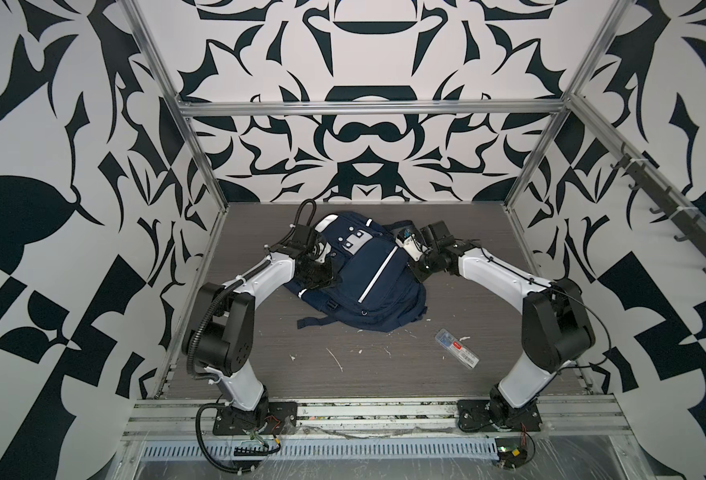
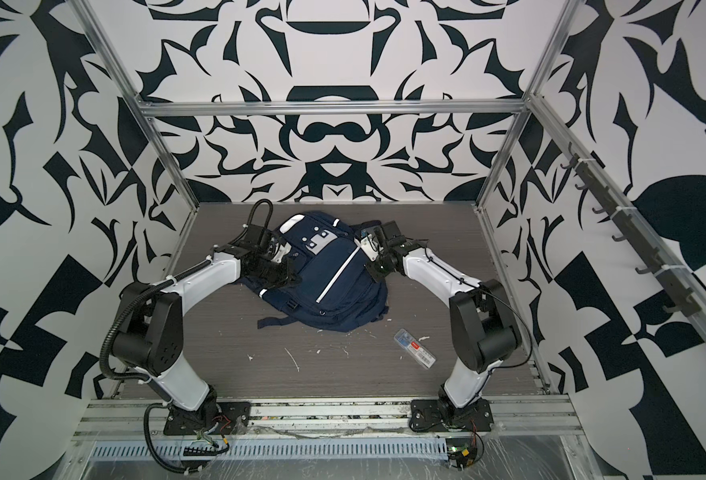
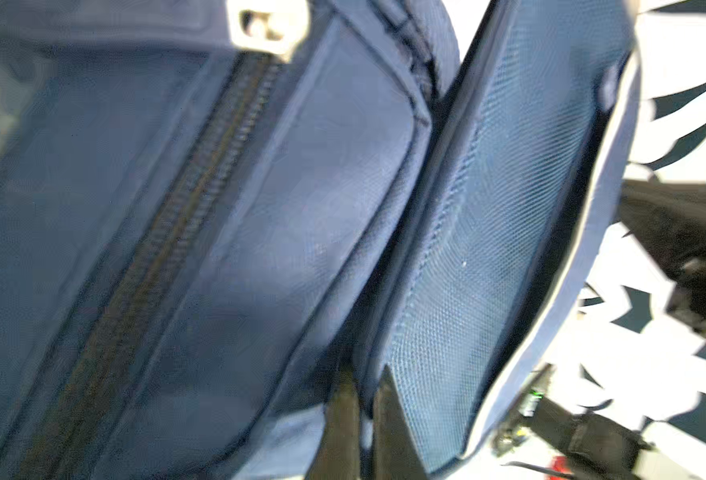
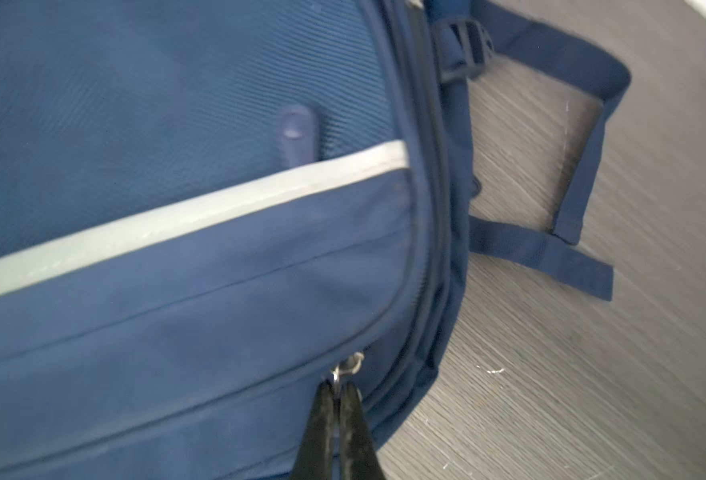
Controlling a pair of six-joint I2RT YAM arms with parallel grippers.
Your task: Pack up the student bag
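Right end effector [image 4: 336, 392] clamps the small metal zipper pull [image 4: 349, 368] of the large navy-blue fabric backpack [image 1: 367, 266] lying on the grey surface [image 1: 384, 374], left end effector [image 3: 365, 376] pinching its fabric edge; pulling along the track, fabric taut, seems best.

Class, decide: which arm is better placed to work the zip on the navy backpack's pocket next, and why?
Right. The right gripper has its jaws pinched on the zip pull of the student bag, so it can likely draw it along. The left gripper only clamps a fabric edge, bracing the bag.
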